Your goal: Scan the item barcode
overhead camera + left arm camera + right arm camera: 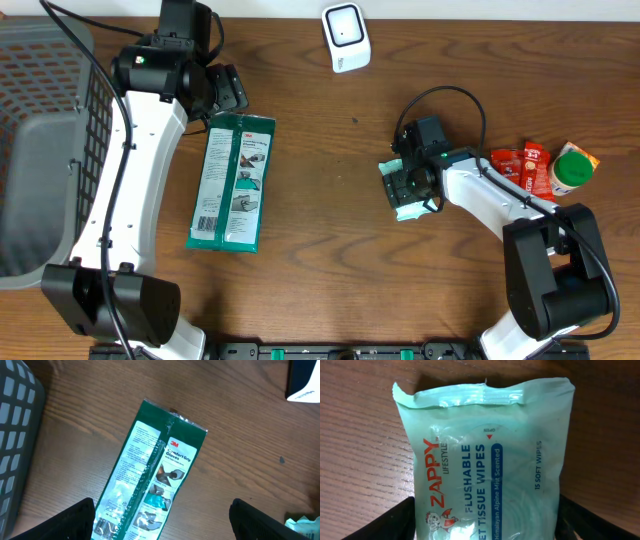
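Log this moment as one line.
left gripper: open, by gloves pack | right gripper: astride wipes pack, grip unclear | wipes pack: on table, away from white scanner

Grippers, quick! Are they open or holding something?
Left gripper: open, over the gloves pack, holding nothing.
Right gripper: around the wipes pack; grip cannot be told.

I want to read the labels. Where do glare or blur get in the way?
Right wrist: wipes pack sharp, glare at its lower edge. Left wrist: glove pack title readable, sheen on its clear lower part. Overhead: evenly lit, both labels too small to read.
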{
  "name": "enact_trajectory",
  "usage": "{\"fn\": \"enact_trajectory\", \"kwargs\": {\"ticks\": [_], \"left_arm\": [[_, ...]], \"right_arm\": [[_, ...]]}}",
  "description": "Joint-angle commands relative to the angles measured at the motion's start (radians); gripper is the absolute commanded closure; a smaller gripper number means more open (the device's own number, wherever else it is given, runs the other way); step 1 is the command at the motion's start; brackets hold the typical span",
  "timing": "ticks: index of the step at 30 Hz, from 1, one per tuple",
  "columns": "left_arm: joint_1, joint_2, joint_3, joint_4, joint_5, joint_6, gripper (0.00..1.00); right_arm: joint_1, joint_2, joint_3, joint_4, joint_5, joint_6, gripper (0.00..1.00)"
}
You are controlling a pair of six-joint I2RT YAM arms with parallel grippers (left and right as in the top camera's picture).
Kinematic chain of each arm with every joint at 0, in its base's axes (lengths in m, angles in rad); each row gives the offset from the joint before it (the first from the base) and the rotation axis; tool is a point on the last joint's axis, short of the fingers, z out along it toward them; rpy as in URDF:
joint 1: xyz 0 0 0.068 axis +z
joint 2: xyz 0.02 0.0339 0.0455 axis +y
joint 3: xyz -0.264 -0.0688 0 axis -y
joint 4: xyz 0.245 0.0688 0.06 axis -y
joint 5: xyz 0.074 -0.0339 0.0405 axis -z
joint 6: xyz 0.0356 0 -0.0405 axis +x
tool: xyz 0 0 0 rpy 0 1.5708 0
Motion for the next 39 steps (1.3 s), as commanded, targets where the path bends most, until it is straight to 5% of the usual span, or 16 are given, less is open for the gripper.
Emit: {"fn": "enact_trajectory", "kwargs": {"ticks": [1,14,21,39], "left_arm": [[0.003,-0.010,0.004,-0.002,-0.013,0.013,0.14],[0.003,-0.010,0.004,-0.002,-0.013,0.013,0.14],[0.003,-0.010,0.004,-0.002,-0.013,0.013,0.14],[0.003,-0.010,0.004,-0.002,-0.013,0.013,0.14]], "right_arm": [[-0.003,0.008,-0.005,-0.002,0.005,0.002,0.23],[-0.003,0.008,-0.005,-0.009,0.005,0.002,0.36],[-0.003,0.008,-0.005,-0.008,0.005,0.002,0.28],[-0.003,0.009,-0.006,-0.011,0.005,0.003,0.32]]}}
